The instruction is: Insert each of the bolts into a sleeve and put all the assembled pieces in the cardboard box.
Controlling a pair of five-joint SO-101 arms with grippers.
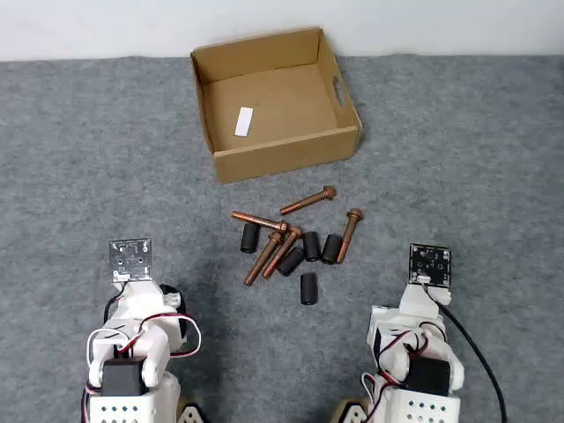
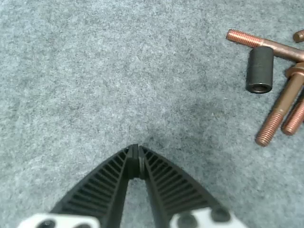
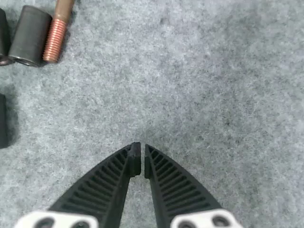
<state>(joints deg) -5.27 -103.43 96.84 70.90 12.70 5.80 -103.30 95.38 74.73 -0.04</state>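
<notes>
Grey felt covers the worktop [image 1: 79,159]. At its left, our left tool [image 2: 137,153] is closed, tips touching, gripping nothing. The loose parts lie ahead of it and off toward the right arm's side. Nearest is a black sleeve [image 2: 260,69], its long axis running roughly away from the arms, just beside the copper bolts [image 1: 264,256].

We count five bolts and five sleeves heaped in the middle, none joined yet and all outside the cardboard box [image 1: 286,152], which stands beyond them. One lone sleeve [image 1: 308,288] lies apart from the heap on the arms' side, its long axis also pointing away from us. We judge it nearer the right arm.

At the right, the right tool [image 3: 141,152] is closed to a hairline and holds nothing. The rightmost sleeve [image 3: 29,35] and the rightmost bolt [image 3: 54,33] lie ahead of it, toward the left arm's side.
</notes>
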